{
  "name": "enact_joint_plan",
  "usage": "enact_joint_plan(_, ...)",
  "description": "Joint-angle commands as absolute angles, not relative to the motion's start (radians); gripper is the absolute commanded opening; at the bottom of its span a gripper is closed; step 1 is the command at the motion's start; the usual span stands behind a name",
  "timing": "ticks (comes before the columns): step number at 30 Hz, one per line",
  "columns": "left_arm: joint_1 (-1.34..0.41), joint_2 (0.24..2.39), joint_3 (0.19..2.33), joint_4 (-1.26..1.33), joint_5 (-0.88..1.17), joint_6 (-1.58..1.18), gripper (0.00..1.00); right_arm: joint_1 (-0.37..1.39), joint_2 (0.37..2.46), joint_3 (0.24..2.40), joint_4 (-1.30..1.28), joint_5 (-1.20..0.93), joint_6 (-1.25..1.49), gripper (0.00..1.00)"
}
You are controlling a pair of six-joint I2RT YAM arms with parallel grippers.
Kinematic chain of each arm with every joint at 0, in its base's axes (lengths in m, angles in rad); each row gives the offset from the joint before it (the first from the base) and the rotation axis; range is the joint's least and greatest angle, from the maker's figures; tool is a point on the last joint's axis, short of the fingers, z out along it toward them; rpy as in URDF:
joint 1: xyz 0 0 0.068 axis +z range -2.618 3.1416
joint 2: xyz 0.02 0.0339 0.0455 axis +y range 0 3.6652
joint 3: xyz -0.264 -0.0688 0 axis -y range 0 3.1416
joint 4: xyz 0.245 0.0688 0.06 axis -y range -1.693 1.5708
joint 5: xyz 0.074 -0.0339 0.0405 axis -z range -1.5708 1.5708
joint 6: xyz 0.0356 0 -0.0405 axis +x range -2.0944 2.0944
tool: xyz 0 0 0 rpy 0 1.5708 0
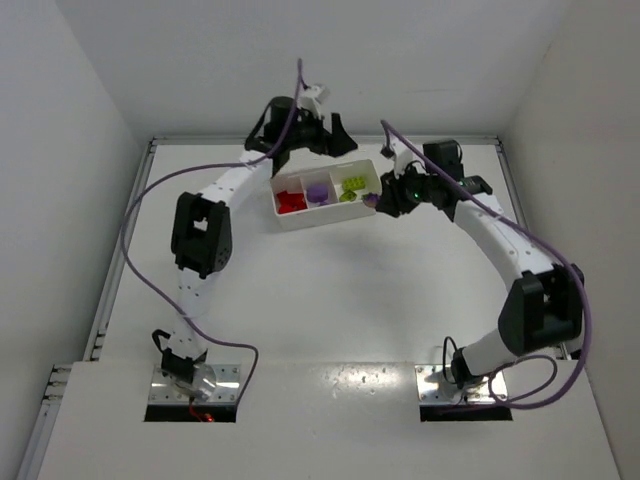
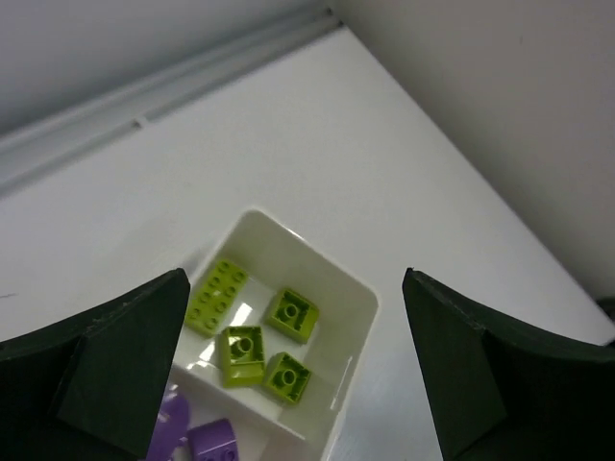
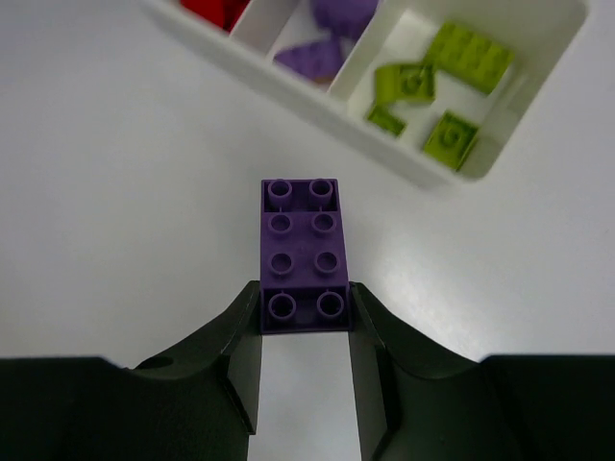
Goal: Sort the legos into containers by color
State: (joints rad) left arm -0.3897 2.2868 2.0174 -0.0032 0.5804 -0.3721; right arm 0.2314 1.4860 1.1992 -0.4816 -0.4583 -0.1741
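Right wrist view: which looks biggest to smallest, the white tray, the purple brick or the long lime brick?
1. white tray, partly out of frame.
2. purple brick, nearest the camera, so enlarged.
3. long lime brick.

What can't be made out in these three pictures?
Red bricks: too small to count from above, cut by the top edge in the right wrist view.
Sorted purple bricks: cut by the bottom edge in the left wrist view.
Held purple brick: underside faces away, right wrist view.
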Motion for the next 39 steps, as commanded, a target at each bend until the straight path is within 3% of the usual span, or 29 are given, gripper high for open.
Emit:
enact_joint_plan(1,-0.24,2.097,2.06,-0.001,0.523,-0.548,1.0,0.271,1.63,1.347,-0.218,-0.384,0.01,0.0)
enact_joint_plan(3,-0.156,2.085,2.08,-0.092,0.558,-0.528,1.0,0.296,1.708,1.458,-0.206,-0.365,0.02,0.0)
enact_joint_plan(7,-0.034,1.947,1.817,-0.103,0.644,-0.466,1.0,0.371,1.938,1.707,-0.29,-0.365,0.034,0.0)
enact_joint_plan(12,0.02,1.778,1.662,-0.184,0.6,-0.338,1.0,0.416,2.153,1.951,-0.386,-0.374,0.069,0.0)
enact_joint_plan(22,0.029,1.661,1.528,-0.204,0.486,-0.276,1.0,0.425,2.292,2.025,-0.408,-0.321,0.117,0.01)
enact_joint_plan(24,0.029,1.671,1.539,-0.227,0.503,-0.256,1.0,0.425,2.301,2.025,-0.419,-0.321,0.117,0.18)
enact_joint_plan(25,0.029,1.671,1.539,-0.227,0.514,-0.233,1.0,0.425,2.301,2.025,-0.419,-0.321,0.117,0.42)
enact_joint_plan(27,0.02,1.671,1.539,-0.227,0.493,-0.221,1.0,0.434,2.28,2.014,-0.419,-0.321,0.117,0.6)
enact_joint_plan(28,0.009,1.671,1.539,-0.236,0.479,-0.212,1.0,0.434,2.252,1.997,-0.419,-0.321,0.106,0.73)
enact_joint_plan(30,-0.002,1.68,1.539,-0.236,0.453,-0.201,1.0,0.443,2.214,1.979,-0.408,-0.321,0.097,0.79)
enact_joint_plan(34,-0.035,1.68,1.52,-0.236,0.428,-0.192,1.0,0.443,2.068,1.921,-0.381,-0.31,0.097,0.81)
enact_joint_plan(39,-0.069,1.645,1.422,-0.236,0.408,-0.192,1.0,0.379,1.78,1.691,-0.336,-0.198,0.092,0.82)
